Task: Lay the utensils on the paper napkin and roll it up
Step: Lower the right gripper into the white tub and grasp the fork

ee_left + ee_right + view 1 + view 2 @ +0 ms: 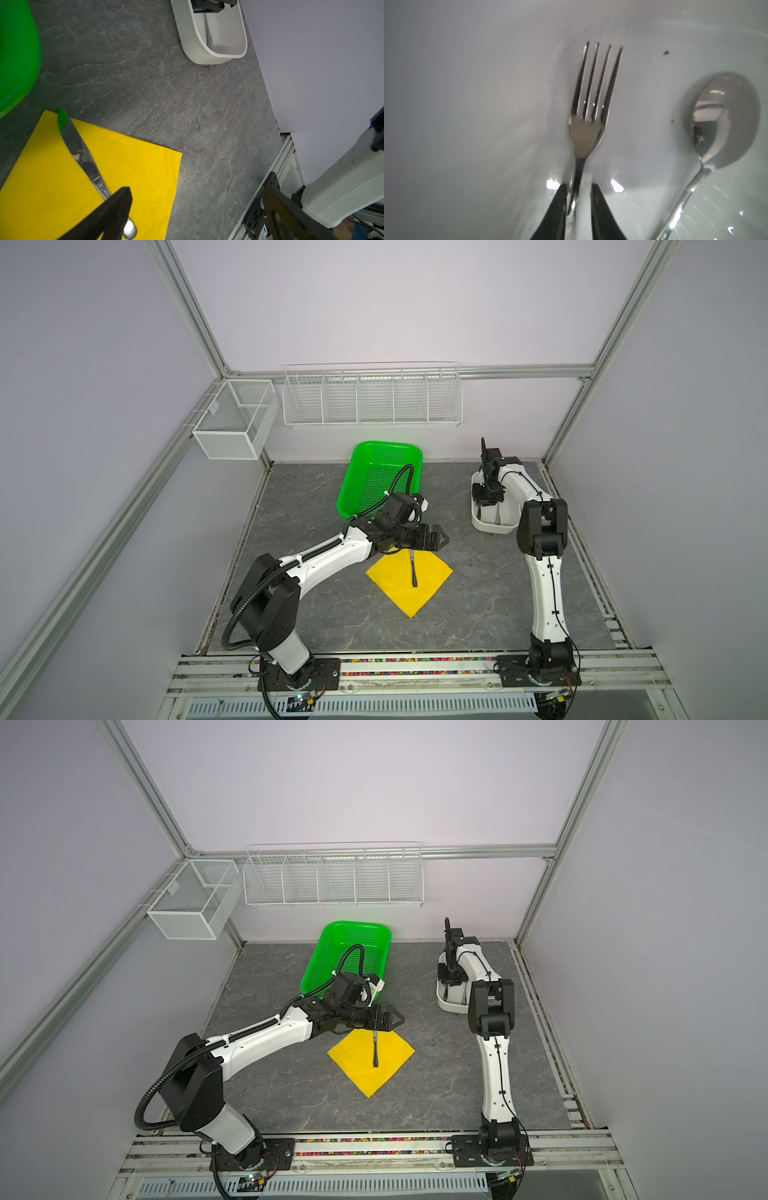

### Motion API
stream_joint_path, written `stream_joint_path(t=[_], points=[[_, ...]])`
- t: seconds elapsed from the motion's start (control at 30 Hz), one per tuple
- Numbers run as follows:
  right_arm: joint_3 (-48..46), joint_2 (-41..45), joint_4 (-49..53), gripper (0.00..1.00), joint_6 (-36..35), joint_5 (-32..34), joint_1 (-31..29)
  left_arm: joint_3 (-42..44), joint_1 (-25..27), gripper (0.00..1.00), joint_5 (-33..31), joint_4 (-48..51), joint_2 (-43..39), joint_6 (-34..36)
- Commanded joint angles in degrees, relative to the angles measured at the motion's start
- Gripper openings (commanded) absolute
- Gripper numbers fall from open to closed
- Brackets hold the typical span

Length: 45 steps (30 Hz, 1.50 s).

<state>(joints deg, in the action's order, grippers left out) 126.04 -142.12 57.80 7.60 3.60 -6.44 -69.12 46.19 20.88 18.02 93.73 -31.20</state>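
The yellow paper napkin lies flat mid-table with a silver knife lying on it. My left gripper hovers open over the napkin's far corner, holding nothing. My right gripper reaches down into a white bin. Its fingers straddle the handle of a fork: one finger touches it, a narrow gap shows at the other. A round-bowled spoon lies beside the fork in the bin.
A green perforated basket stands behind the left arm, flat on the table near the back wall. A white wire rack and a mesh box hang on the walls above the table. Aluminium frame rails border the grey table.
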Motion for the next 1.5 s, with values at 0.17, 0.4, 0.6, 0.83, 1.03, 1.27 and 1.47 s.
stream_joint_path(t=[0.17,0.4,0.6,0.83,1.03,1.27,1.47], points=[[2.45,-4.56,5.8,0.24,-3.26,-0.48,0.9,-3.62,0.63,0.99,3.88,-2.23,2.76,0.62],[5.15,-7.99,9.17,0.2,-4.15,-3.55,0.99,-4.09,0.83,0.99,4.53,-1.8,2.61,1.2],[5.44,-6.03,8.91,0.11,-3.73,-2.68,0.98,0.38,0.91,0.97,5.11,-6.58,-0.23,-0.42],[4.87,3.8,5.5,0.07,-2.59,-1.31,0.97,2.68,0.91,0.98,2.58,-8.51,-3.74,0.18],[-0.26,10.51,4.29,0.07,-1.75,-1.45,0.98,5.28,0.91,0.98,1.49,-10.46,-5.89,-0.78],[-7.45,18.46,2.49,0.07,-1.45,-2.98,0.94,6.41,0.91,0.98,-0.55,-10.29,-7.3,-0.57],[-10.32,24.74,2.47,0.07,-1.06,-7.08,0.81,7.5,0.91,0.99,-2.52,-10.71,-8.32,-0.74]])
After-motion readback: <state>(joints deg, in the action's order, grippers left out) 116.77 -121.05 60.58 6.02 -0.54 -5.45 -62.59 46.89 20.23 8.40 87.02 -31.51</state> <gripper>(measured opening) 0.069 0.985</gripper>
